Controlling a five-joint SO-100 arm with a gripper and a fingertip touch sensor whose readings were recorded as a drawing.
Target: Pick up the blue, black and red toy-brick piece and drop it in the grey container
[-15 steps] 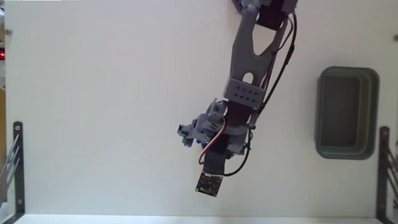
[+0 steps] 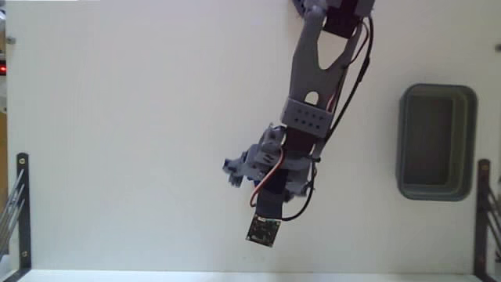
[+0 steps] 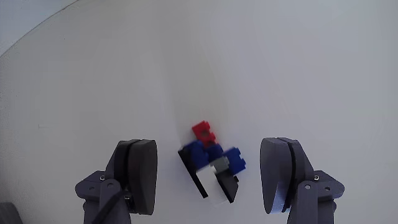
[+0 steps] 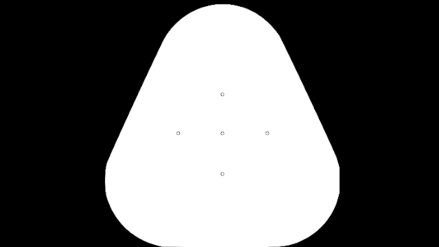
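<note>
The toy-brick piece (image 3: 211,167) is flanked, untouched, by the wide-open hand (image 3: 211,177) on the white counter (image 3: 280,68).

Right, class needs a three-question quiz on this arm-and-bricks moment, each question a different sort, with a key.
1. True or false: in the wrist view the gripper is shut on the toy-brick piece.
2. In the fixed view, the grey container lies toward which edge: A left, B right, C top?
3. Fill in: the topmost brick of the piece in the wrist view is ____.

Key: 1 false, the fingers stand apart with the piece between them, untouched; 2 B; 3 red.
</note>
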